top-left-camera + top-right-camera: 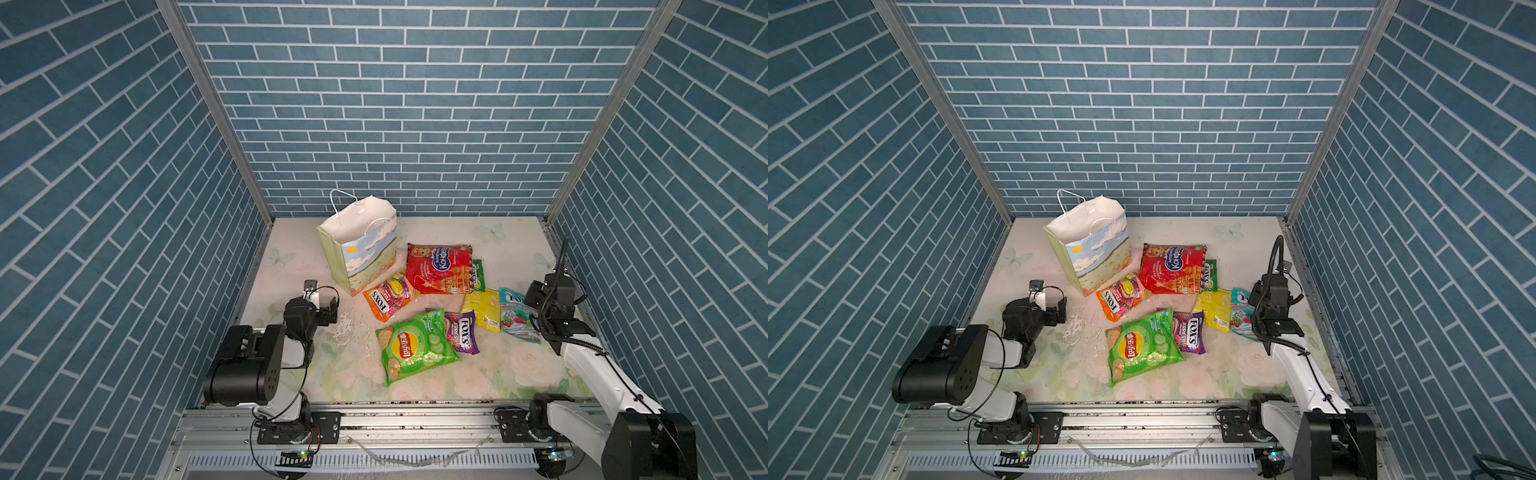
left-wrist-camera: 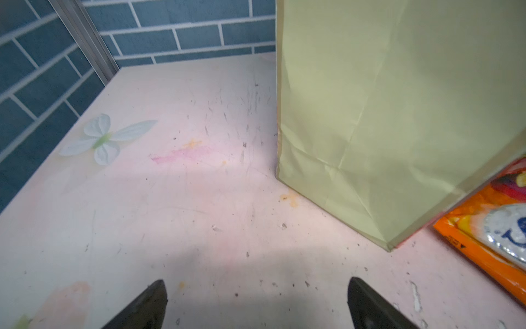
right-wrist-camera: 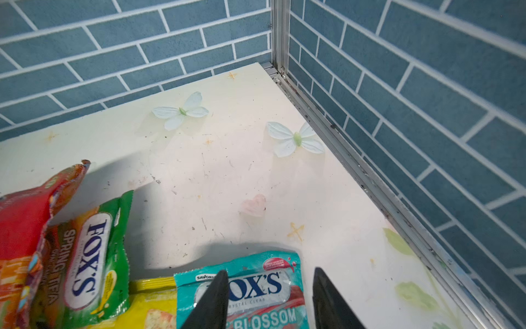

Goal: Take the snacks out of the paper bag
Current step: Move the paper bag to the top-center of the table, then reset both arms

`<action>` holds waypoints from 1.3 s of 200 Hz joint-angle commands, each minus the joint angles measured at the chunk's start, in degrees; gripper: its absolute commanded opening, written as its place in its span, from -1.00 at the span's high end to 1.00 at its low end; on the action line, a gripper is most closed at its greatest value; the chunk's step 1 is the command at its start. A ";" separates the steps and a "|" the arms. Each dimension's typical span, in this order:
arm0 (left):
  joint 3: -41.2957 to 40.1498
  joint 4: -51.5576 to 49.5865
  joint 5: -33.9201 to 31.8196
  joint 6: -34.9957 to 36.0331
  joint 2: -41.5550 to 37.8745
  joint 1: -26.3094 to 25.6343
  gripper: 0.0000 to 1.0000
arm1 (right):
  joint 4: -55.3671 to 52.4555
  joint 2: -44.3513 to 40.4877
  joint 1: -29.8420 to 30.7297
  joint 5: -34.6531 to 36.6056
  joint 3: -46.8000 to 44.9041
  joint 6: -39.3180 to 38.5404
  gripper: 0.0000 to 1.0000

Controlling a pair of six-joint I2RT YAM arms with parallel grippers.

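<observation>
— So, which step is in hand here?

— The last one, I think. The paper bag (image 1: 370, 257) stands upright at the back of the tabletop (image 1: 457, 382). Seven snacks lie outside it: the red packet (image 1: 438, 268), the small green packet (image 1: 478, 276), the orange packet (image 1: 386, 299) just beside the bag's foot, the yellow packet (image 1: 484, 309), the purple packet (image 1: 461, 332), the green Lay's packet (image 1: 411, 345) and the teal packet (image 3: 256, 287) at the right.

— And the pincers?

— The right pincer (image 3: 270, 270) hangs just above the teal packet with its jaws partly apart and holds nothing; the packet lies flat. The left pincer (image 2: 256, 284) is wide open and empty, low over the tabletop, near the bag's pale green side.

— What does the next move call for?

— A look into the bag. Its white inside shows in both top views, but the bottom is hidden, so I cannot tell if it is empty. If it is, both arms only need to draw back without pushing the bag or the packets.
</observation>
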 commanded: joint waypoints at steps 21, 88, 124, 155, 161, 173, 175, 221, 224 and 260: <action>4.07 2.76 -0.44 1.38 -0.19 -0.58 -0.99 | 24.13 11.09 -3.60 -3.72 -5.35 -5.36 0.03; 7.78 -4.75 -0.39 1.85 -0.52 -0.82 -0.99 | 42.31 21.26 -7.95 -12.69 -10.06 -6.17 0.01; 9.05 -7.00 -0.81 1.92 -0.27 -1.11 -0.99 | 50.59 26.17 -7.94 -15.86 -11.82 -7.74 0.03; 9.09 -7.00 -0.79 1.92 -0.27 -1.08 -0.99 | 47.19 27.50 -7.59 -15.76 -10.33 -8.04 0.05; 9.10 -7.06 -0.79 1.93 -0.27 -1.11 -1.00 | 48.37 28.17 -7.50 -16.12 -9.50 -8.14 0.05; 9.13 -7.01 -0.79 1.97 -0.32 -1.11 -0.99 | 45.98 27.80 -7.44 -16.49 -9.00 -8.54 0.00; 9.05 -7.13 -0.79 2.00 -0.32 -1.11 -0.99 | 46.59 28.04 -7.40 -16.50 -9.01 -8.66 0.00; 9.09 -7.16 -0.83 1.90 -0.27 -1.10 -0.99 | 51.06 27.78 -7.10 -18.93 -11.52 -9.82 -0.98; 9.11 -7.17 -0.80 1.84 -0.30 -1.11 -0.99 | 51.34 27.75 -7.05 -18.91 -11.55 -9.92 -0.98; 9.14 -7.00 -0.88 1.94 -0.32 -1.11 -0.99 | 49.82 27.99 -7.09 -24.97 -10.68 -11.83 -0.98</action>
